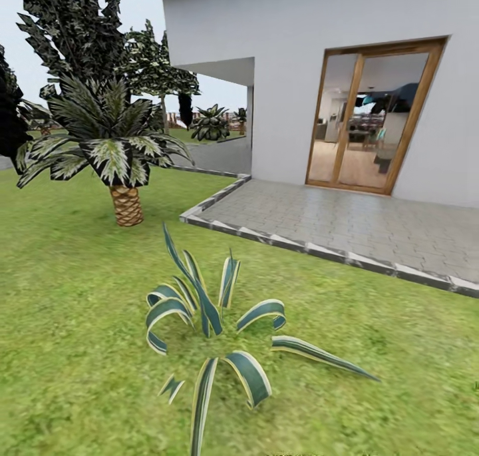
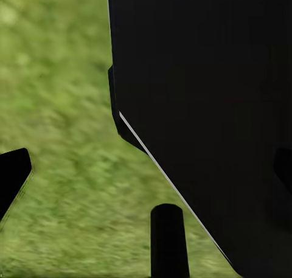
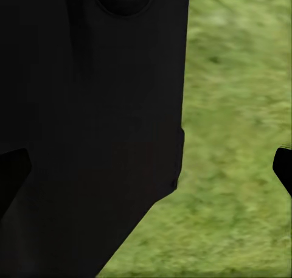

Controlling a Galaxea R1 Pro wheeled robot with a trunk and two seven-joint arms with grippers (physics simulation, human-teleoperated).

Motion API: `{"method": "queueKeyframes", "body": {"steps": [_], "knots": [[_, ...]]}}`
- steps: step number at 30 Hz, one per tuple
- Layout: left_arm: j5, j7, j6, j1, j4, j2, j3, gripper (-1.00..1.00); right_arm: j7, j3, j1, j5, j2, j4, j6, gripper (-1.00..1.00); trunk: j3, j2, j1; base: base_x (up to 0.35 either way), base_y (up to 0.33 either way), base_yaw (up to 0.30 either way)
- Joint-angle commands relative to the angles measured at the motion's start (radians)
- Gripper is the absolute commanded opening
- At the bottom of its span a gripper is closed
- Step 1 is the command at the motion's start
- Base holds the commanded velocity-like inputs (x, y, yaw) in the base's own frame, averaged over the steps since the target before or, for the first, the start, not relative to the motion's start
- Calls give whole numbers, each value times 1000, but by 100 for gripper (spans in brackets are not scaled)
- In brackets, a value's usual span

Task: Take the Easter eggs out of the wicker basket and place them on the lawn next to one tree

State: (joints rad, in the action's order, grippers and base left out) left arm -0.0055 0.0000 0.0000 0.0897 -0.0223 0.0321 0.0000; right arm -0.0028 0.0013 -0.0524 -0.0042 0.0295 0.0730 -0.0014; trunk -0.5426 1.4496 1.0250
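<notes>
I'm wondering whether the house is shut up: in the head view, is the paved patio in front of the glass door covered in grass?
No, the patio is grey paving with a pale stone kerb, and the lawn stops at that kerb.

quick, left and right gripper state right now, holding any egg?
left gripper: fingertips spread over the lawn, open, holding nothing.
right gripper: fingertips spread at the frame edges, open, no egg between them.

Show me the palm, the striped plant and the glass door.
palm (image 1: 126,206), head view, its scaly trunk.
striped plant (image 1: 207,313), head view, its central leaves.
glass door (image 1: 372,120), head view, its wooden frame.
</notes>
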Motion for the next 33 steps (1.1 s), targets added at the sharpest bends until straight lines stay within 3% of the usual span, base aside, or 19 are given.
{"method": "queueKeyframes", "body": {"steps": [1, 11, 33], "knots": [[-1, 0, 0, 1, -2, 0, 0, 100, 0, 0, -1, 0, 0, 2, 0, 100, -1, 0, 0, 0, 0, -282], [-1, 0, 0, 1, -2, 0, 0, 100, 0, 0, -1, 0, 1, 2, 0, 100, -1, 0, 0, 0, 37, -121], [1, 0, 2, 1, -2, 0, 1, 100, 0, 0, -1, 0, 1, 2, 0, 100, -1, 0, 0, 0, 331, -1]]}}
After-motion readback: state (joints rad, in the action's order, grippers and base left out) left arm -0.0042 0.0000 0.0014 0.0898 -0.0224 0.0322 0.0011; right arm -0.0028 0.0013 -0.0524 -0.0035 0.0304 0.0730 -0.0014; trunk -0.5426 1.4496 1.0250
